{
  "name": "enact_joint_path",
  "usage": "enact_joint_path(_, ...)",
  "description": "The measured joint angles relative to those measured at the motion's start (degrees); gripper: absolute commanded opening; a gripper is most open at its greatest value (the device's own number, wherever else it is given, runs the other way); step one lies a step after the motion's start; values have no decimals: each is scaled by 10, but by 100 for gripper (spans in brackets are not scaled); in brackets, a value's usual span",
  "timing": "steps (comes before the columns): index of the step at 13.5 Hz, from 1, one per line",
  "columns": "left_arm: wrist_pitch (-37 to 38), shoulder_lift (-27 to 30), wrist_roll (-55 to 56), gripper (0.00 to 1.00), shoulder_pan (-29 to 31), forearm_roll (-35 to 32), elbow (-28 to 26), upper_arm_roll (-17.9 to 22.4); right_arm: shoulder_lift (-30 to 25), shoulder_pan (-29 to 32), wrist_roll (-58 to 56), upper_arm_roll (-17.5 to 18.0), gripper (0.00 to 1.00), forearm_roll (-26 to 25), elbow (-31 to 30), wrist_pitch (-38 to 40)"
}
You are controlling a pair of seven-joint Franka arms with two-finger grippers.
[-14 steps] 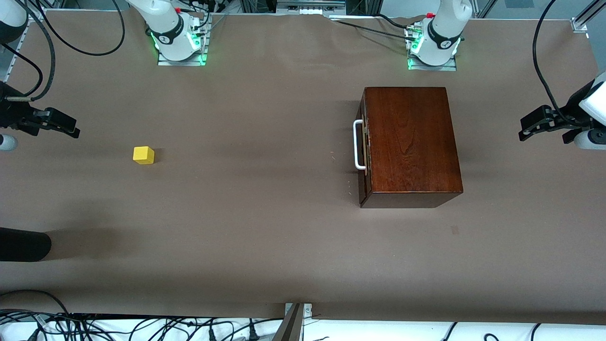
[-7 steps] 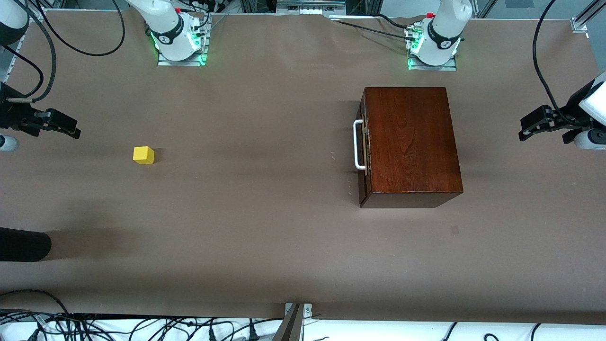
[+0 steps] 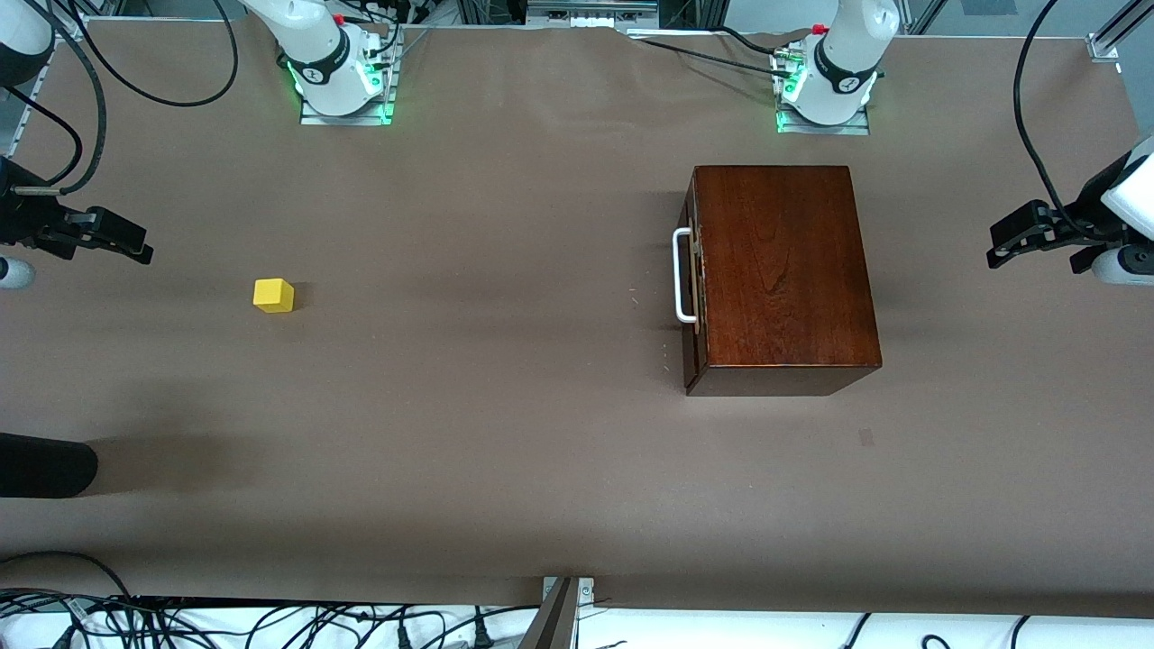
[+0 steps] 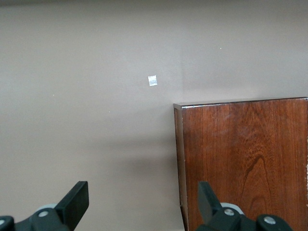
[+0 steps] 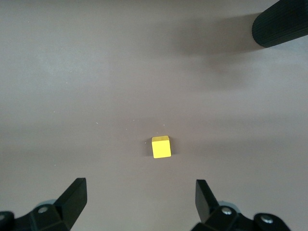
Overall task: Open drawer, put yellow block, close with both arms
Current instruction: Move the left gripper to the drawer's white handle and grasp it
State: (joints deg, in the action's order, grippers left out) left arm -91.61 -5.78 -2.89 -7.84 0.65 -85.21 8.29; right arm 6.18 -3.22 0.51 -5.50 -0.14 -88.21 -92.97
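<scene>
The yellow block (image 3: 273, 295) lies on the brown table toward the right arm's end; in the right wrist view the yellow block (image 5: 161, 147) sits ahead of my open right gripper (image 5: 139, 196), apart from it. My right gripper (image 3: 140, 245) hangs over that end of the table. The dark wooden box (image 3: 780, 275) stands toward the left arm's end, its drawer shut, its white handle (image 3: 682, 275) facing the block. My left gripper (image 3: 996, 245) hovers open over the table beside the box's handle-less end. In the left wrist view, that gripper (image 4: 143, 202) has a corner of the box (image 4: 245, 159) below it.
A black cylinder (image 3: 45, 464) pokes in at the right arm's end, nearer the front camera than the block; the same cylinder (image 5: 281, 24) shows in the right wrist view. A small tape patch (image 4: 152, 81) lies on the table near the box. Cables hang along the table's edges.
</scene>
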Motion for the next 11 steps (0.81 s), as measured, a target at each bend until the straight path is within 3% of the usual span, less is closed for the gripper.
enact_joint_path(7,-3,-3,1,100,-18,0,6,-4,2,1,0,0,100,0,0,0)
enact_joint_path(11,-3,-13,47,100,-66,0,18,-6,2,1,0,0,100,0,0,-1)
